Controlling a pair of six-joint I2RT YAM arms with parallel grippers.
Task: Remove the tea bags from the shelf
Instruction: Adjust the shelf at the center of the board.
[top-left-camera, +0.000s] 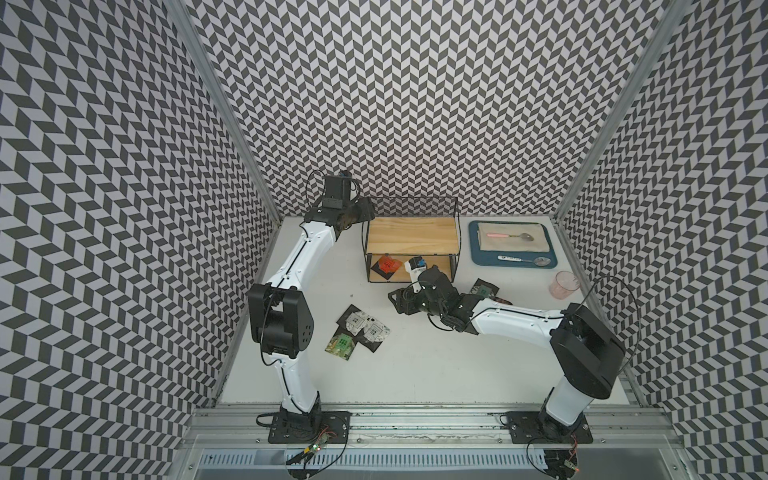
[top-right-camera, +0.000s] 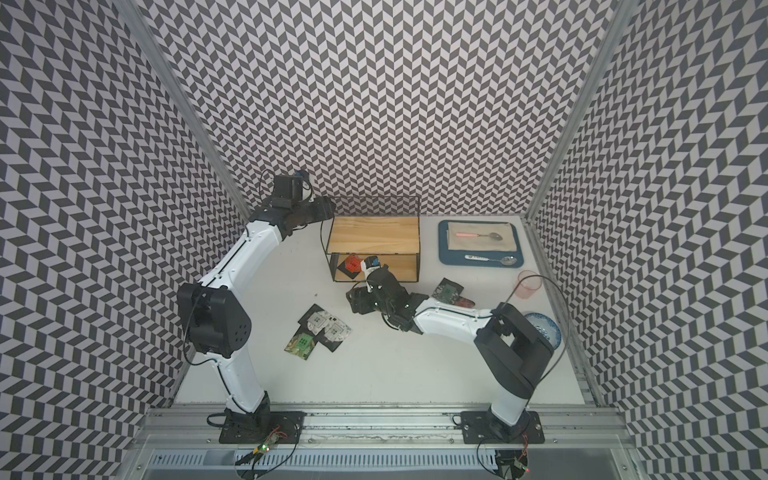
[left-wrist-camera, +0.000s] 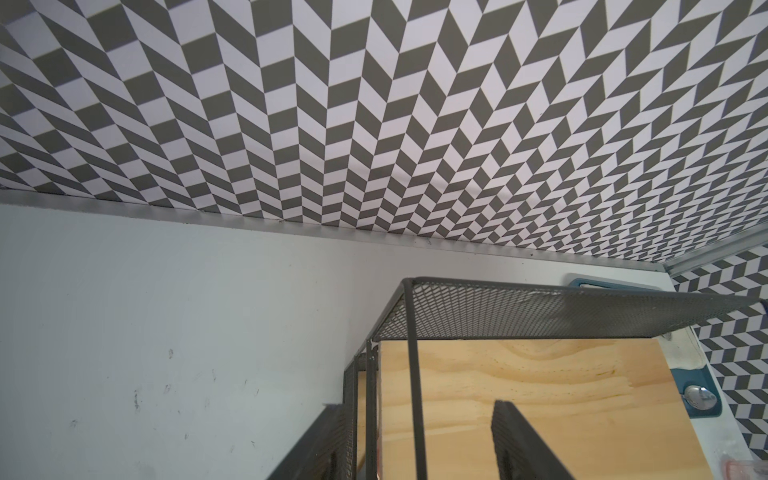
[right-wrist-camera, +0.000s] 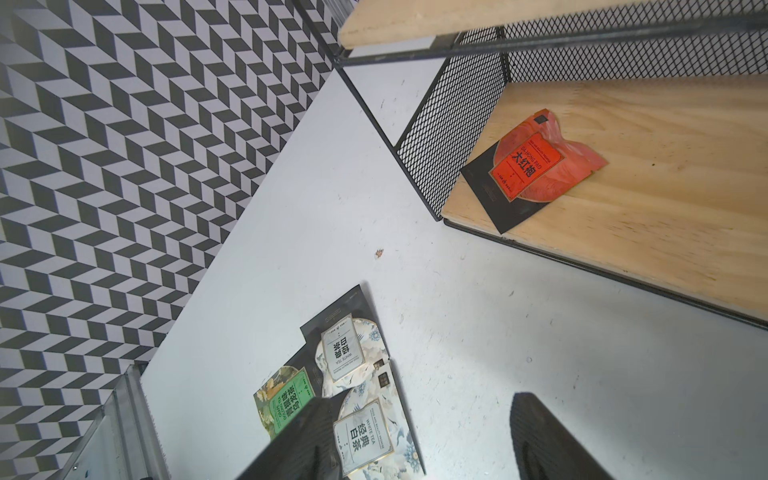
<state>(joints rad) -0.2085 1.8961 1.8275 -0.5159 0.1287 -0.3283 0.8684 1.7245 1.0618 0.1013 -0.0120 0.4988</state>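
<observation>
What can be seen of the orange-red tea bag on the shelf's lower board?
The orange-red foil tea bag has a black corner and an orange label with black characters. Its foil looks creased. It lies on the light wooden lower board of the black wire shelf, beside the black mesh side panel, one corner reaching the board's front edge.

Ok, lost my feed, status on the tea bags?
Left end effector open at shelf corner. Right end effector open, empty, before lower board. One orange-red tea bag lies there, unobstructed.

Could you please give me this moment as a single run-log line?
shelf: one orange-red tea bag on lower board | table: other tea bags | right claw: open, empty | left claw: open, by shelf top corner
</observation>
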